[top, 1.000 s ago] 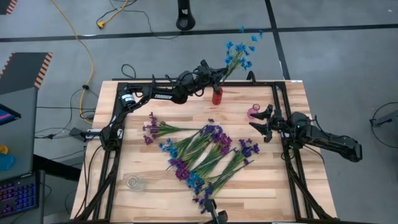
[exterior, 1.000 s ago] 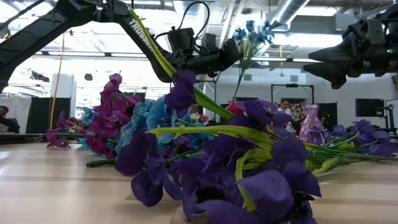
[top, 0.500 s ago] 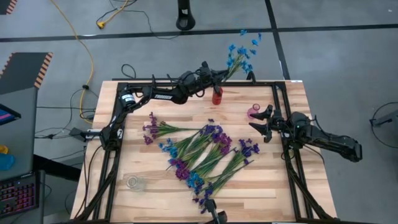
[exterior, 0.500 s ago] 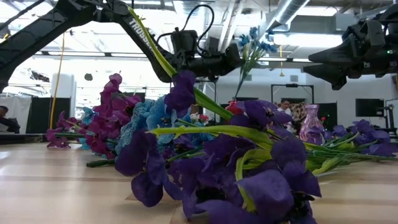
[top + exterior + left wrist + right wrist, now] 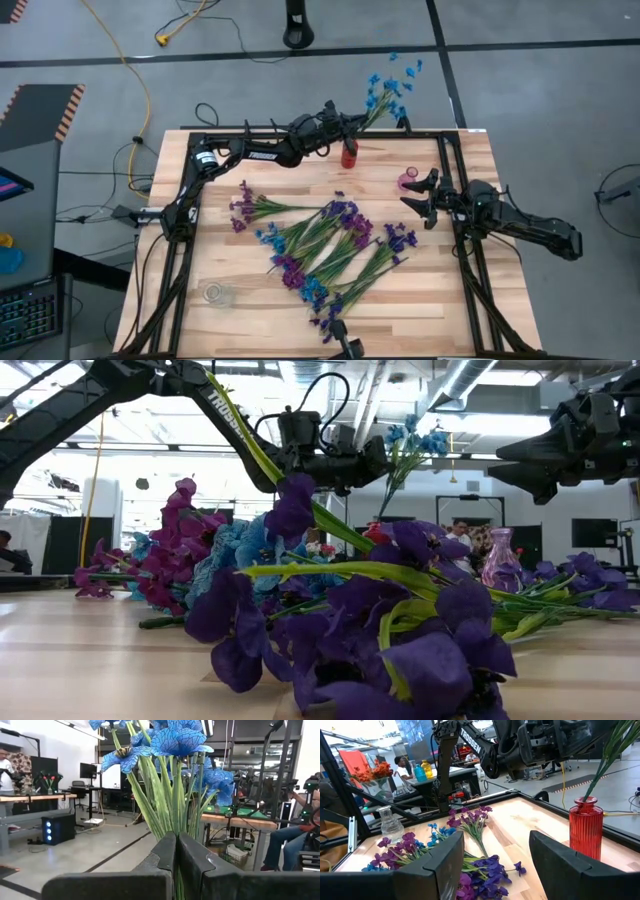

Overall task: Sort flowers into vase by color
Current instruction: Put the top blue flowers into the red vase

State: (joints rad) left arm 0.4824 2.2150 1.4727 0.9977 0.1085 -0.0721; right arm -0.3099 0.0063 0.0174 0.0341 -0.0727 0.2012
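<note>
At top centre of the high view, left gripper (image 5: 352,121) is clamped on a bunch of blue flowers (image 5: 388,83), stems running down into the red vase (image 5: 348,155) just below; right gripper (image 5: 418,197) sits at mid-right w/ jaws apart, holding nothing, beside the pink vase (image 5: 408,181). Loose flowers (image 5: 330,250) lie across the table (image 5: 240,320) centre; clear vase (image 5: 217,293) at lower left. Low view: left gripper (image 5: 378,461) upper centre, blue bunch above it; purple blooms fill the foreground. Left wrist view: fingers (image 5: 165,855) closed tight on green stems. Right wrist view: fingers (image 5: 445,857) wide apart, red vase at right.
</note>
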